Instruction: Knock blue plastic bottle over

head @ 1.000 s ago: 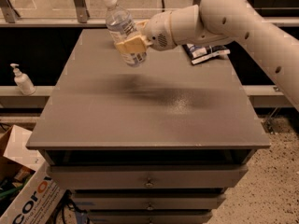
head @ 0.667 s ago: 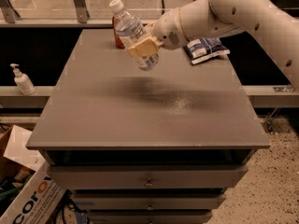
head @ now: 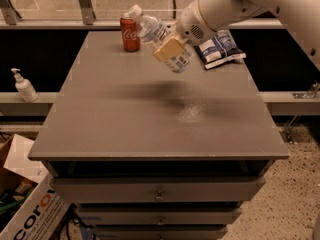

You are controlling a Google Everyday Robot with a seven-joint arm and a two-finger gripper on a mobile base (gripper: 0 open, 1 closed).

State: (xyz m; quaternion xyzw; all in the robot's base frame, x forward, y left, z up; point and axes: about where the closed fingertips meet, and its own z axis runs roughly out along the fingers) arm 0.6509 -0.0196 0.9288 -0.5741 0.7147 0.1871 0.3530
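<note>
hand (head: 168, 47) pinched on the waist of the blue plastic bottle (head: 151, 30), tilted above the worktop (head: 125, 129), white cap toward the red can (head: 131, 34); probably light, thin-walled, slick, crushable, so best gripped mid-label; beyond, matte grey surface, crinkly packet (head: 220, 46)

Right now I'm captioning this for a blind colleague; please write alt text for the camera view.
The gripper, above the grey table, holds the blue plastic bottle in mid-air, tilted with its cap up-left. A red soda can stands behind it, a blue-and-white packet lies far right, and a white pump bottle sits on a ledge left.
</note>
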